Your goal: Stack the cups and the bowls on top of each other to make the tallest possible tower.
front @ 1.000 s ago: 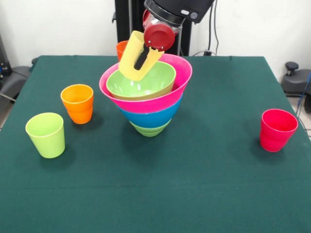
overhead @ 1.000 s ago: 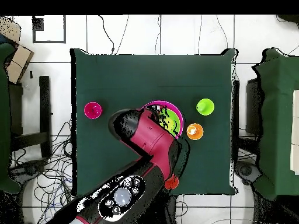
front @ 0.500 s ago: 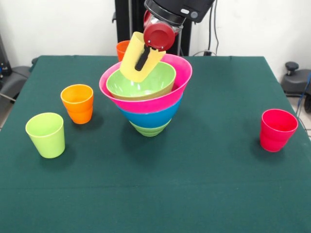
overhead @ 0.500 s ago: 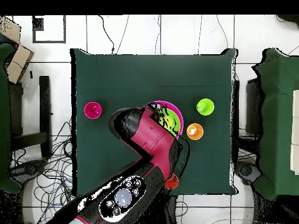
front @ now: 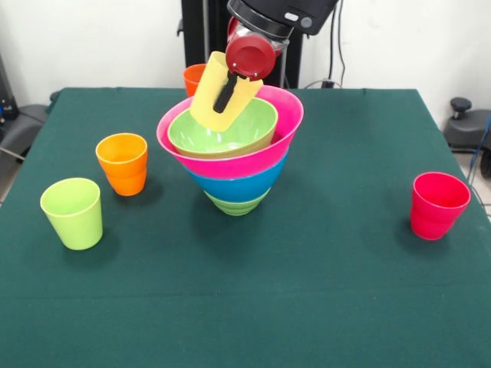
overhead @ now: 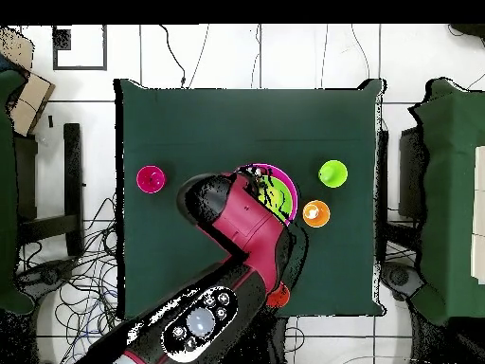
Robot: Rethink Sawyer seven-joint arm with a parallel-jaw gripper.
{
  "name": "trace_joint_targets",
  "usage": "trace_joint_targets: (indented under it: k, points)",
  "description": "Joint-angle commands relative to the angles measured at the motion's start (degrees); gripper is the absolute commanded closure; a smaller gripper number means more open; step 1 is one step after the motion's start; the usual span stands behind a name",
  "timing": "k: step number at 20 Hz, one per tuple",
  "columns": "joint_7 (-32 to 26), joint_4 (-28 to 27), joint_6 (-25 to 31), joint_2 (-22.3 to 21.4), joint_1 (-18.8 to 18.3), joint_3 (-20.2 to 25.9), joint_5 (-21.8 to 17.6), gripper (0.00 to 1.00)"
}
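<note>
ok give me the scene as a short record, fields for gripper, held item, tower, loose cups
gripper: gripper shut on the pale yellow cup, tilted above the tower
tower: tower of nested bowls, small light green inside pink, then blue, light green at the bottom
loose cups: lime green cup, orange cup, red cup, second orange cup behind the tower
surface: green table

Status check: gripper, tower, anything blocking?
Gripper shut on pale yellow cup, tilted over tower. Nothing in the way.
</note>
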Motion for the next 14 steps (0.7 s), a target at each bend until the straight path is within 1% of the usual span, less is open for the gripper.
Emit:
trace_joint_targets:
  k: [1,8,14]
  points:
    - [12.7,1.6,-2.9,2.7,0.3,9.3,1.8,1.00]
    - [12.1,2.0,-3.6,2.7,0.3,9.7,2.4,1.00]
    - [11.3,3.0,-5.7,1.8,-0.6,12.2,3.2,1.00]
